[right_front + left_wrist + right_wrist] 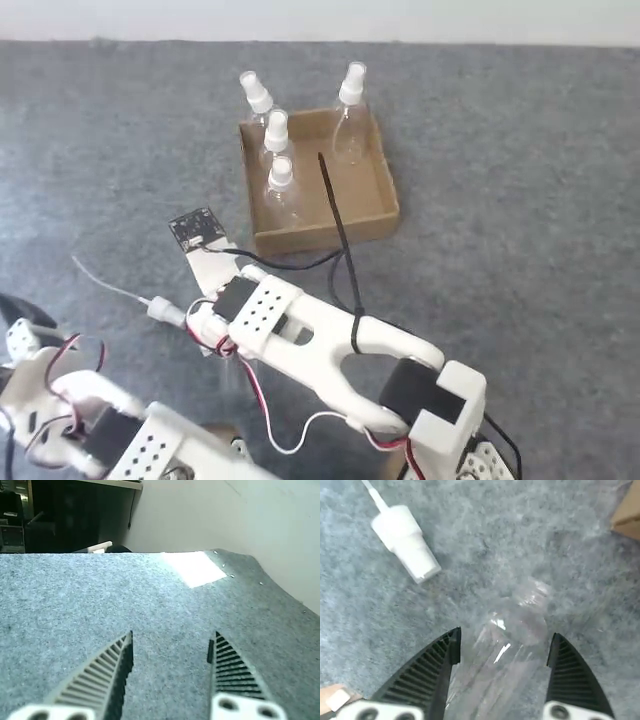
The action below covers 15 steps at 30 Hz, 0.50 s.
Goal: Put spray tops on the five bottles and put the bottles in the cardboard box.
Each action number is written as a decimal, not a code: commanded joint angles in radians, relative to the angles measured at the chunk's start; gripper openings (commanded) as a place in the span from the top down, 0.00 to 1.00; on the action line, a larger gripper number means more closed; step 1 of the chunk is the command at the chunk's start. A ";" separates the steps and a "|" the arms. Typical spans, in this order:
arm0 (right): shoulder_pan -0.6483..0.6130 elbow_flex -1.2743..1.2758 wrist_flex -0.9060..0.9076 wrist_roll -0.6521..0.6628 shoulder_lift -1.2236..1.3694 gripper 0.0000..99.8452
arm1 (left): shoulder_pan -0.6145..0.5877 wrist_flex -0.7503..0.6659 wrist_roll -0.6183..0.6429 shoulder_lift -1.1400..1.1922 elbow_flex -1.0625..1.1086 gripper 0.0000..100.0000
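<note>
A clear bottle point(520, 630) without a top lies on the grey carpet between the fingers of my right gripper point(505, 635), which is open around it. A loose white spray top point(405, 542) with its thin tube lies just beyond the bottle's neck; in the high view this spray top point(160, 308) is left of my right gripper point(212, 322). The cardboard box point(375, 205) stands farther back, and several bottles point(282, 185) with spray tops stand upright in it or at its far left corner. My left gripper point(172, 636) is open over bare carpet.
My left arm point(60, 395) sits at the near left edge. A black cable point(338, 225) runs from the right arm across the box's front wall. Grey carpet point(520, 200) stretches right of the box.
</note>
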 commanded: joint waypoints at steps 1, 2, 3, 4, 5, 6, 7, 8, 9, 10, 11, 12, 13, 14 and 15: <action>-0.007 -0.106 0.091 -0.005 0.001 0.77 | 0.003 -0.031 0.012 -0.015 -0.010 0.77; -0.005 -0.126 0.120 -0.005 0.008 0.77 | 0.003 -0.031 0.012 -0.015 -0.010 0.77; -0.004 -0.144 0.147 -0.005 0.016 0.77 | 0.003 -0.031 0.012 -0.015 -0.010 0.77; -0.002 -0.164 0.173 -0.005 0.024 0.77 | 0.003 -0.031 0.012 -0.015 -0.010 0.77; -0.002 -0.180 0.194 -0.005 0.031 0.77 | 0.005 -0.031 0.012 -0.015 -0.010 0.77; -0.002 -0.192 0.213 -0.005 0.039 0.77 | 0.005 -0.031 0.012 -0.015 -0.010 0.77; -0.002 -0.199 0.226 -0.003 0.042 0.77 | 0.005 -0.031 0.012 -0.015 -0.010 0.77; -0.002 -0.203 0.234 -0.003 0.044 0.77 | 0.005 -0.031 0.012 -0.015 -0.010 0.77; -0.002 -0.203 0.236 0.002 0.044 0.77 | 0.005 -0.031 0.012 -0.015 -0.010 0.77; -0.002 -0.203 0.237 0.018 0.044 0.77 | 0.005 -0.031 0.012 -0.015 -0.010 0.77; -0.002 -0.203 0.237 0.040 0.044 0.77 | 0.005 -0.031 0.012 -0.015 -0.010 0.77; -0.002 -0.201 0.239 0.058 0.044 0.78 | 0.005 -0.031 0.012 -0.015 -0.010 0.77; -0.002 -0.201 0.239 0.072 0.044 0.80 | 0.005 -0.031 0.012 -0.015 -0.010 0.77; -0.002 -0.201 0.237 0.084 0.044 0.82 | 0.005 -0.031 0.012 -0.015 -0.010 0.77; -0.002 -0.201 0.236 0.101 0.045 0.85 | 0.005 -0.031 0.012 -0.015 -0.010 0.77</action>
